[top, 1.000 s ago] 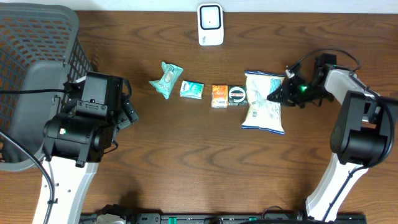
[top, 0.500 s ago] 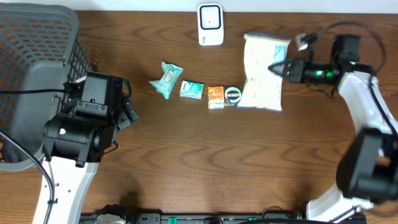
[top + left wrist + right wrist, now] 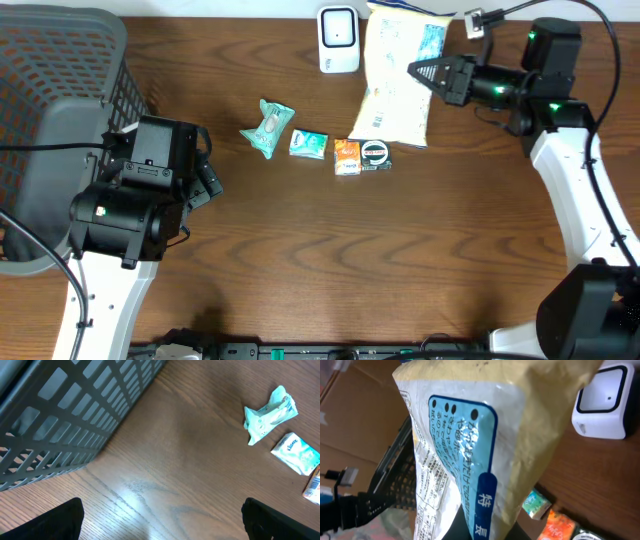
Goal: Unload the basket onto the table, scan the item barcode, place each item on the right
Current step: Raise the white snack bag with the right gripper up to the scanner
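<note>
Plastic snack bag (image 3: 390,100) hangs pinched in my right end effector (image 3: 414,69), just beside the scanner (image 3: 339,40); gripped by one edge, it could sag or twist and fail to read.

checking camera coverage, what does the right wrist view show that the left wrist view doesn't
Right wrist only: the bag, held up close with its printed back filling the frame, and the white scanner behind it.

Left wrist only: the basket close up and the crumpled green wrapper. A dark grid behind the bag in the right wrist view may be the basket; I can't tell.

Both: the tissue pack, the orange packet and the wooden table.
</note>
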